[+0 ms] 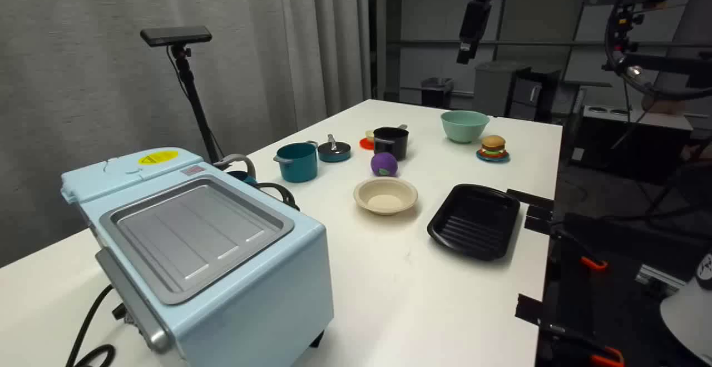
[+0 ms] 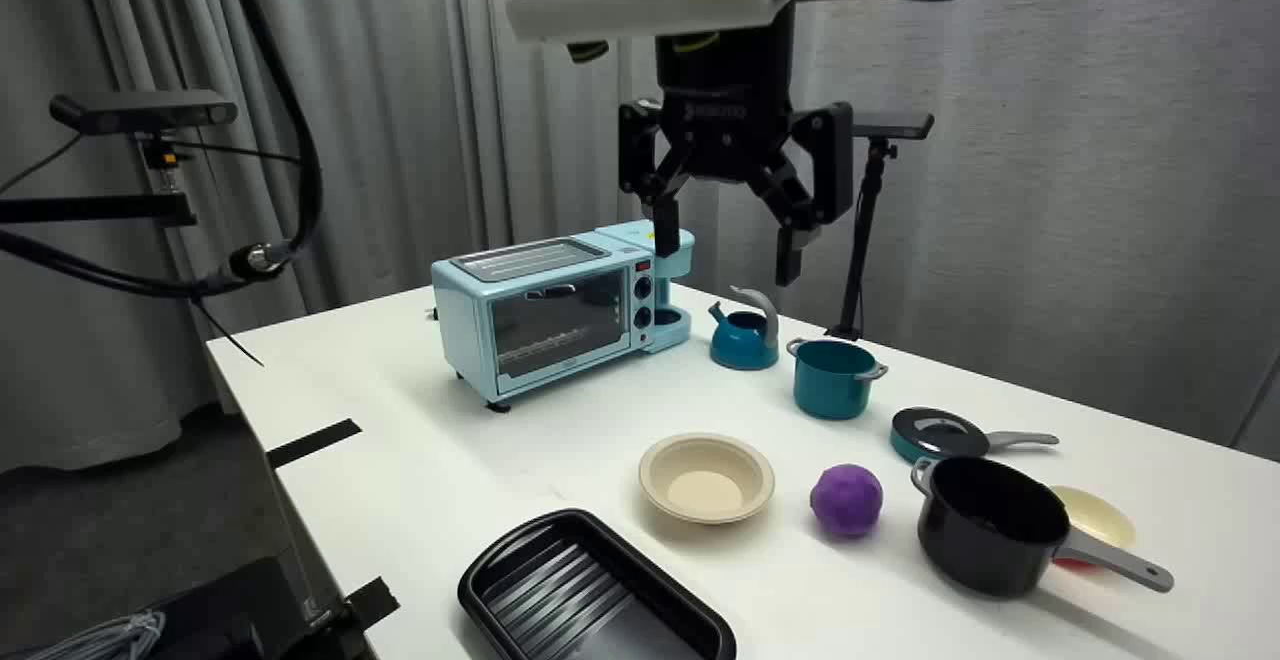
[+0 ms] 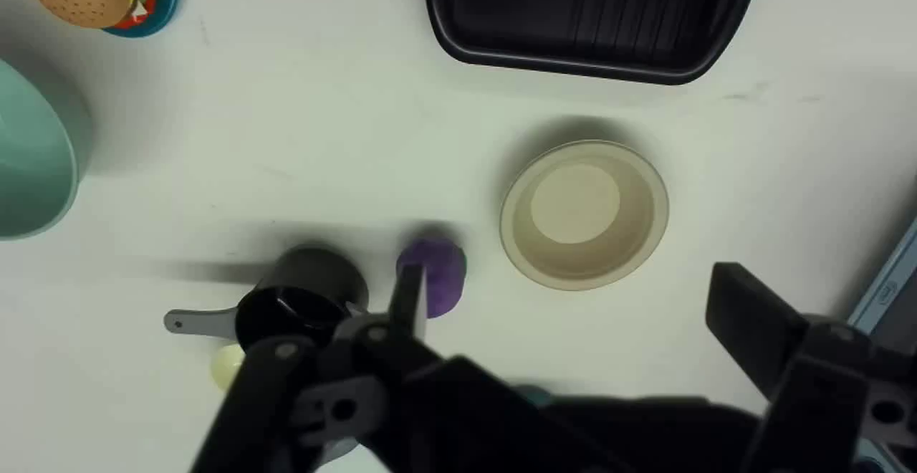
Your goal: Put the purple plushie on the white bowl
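The purple plushie [image 1: 384,164] rests on the white table beside the white bowl, with a small gap between them; it also shows in an exterior view [image 2: 847,501]. The white bowl [image 1: 385,200] is upright and holds nothing; it also shows in an exterior view [image 2: 706,495]. My gripper [image 2: 727,245] is open and empty, high above the table, fingers pointing down. In the wrist view, the white bowl [image 3: 582,201] lies between and beyond the fingertips [image 3: 569,272]. The purple plushie [image 3: 445,272] is partly hidden behind the left finger. Only part of the gripper [image 1: 467,53] shows in an exterior view.
A black pot [image 2: 990,530] stands close to the plushie. A black ridged tray [image 1: 475,222] lies near the bowl. A teal pot [image 1: 298,162], a lidded pan [image 1: 335,152], a blue toaster oven [image 2: 540,315], a kettle [image 2: 744,342], a green bowl [image 1: 465,126] and a burger toy [image 1: 493,147] stand around.
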Robot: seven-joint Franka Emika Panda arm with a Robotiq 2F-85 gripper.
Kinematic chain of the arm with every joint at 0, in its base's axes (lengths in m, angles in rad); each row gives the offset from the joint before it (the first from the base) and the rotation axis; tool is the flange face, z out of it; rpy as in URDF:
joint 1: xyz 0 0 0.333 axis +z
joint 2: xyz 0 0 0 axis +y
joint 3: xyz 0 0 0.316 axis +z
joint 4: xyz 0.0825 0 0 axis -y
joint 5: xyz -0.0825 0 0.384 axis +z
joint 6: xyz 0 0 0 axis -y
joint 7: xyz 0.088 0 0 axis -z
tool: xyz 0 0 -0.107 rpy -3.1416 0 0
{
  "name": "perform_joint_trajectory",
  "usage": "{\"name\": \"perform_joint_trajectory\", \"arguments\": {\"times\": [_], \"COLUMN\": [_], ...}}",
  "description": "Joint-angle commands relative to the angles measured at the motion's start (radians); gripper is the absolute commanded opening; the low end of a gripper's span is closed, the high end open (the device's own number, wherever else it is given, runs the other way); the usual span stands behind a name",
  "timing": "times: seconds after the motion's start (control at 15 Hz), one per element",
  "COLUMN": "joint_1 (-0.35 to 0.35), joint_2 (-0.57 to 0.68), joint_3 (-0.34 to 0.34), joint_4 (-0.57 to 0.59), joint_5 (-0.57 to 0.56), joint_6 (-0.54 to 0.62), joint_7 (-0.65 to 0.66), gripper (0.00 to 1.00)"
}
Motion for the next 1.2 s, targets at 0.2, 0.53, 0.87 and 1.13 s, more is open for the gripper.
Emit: {"name": "perform_joint_trajectory", "arguments": {"times": [0.2,0.53,0.87,1.13], "joint_1": [-0.021,-0.025,-0.039,-0.029], "joint_2": [0.003,0.011,0.123,0.339], "joint_3": [0.018,0.02,0.005,0.012], "joint_4": [0.002,0.009,0.051,0.077], "joint_5": [0.009,0.004,0.007,0.071], "joint_6": [-0.003,-0.008,0.022,0.186], "joint_7": [-0.007,0.002,-0.002,-0.023], "gripper": [1.0,1.0,1.0,1.0]}}
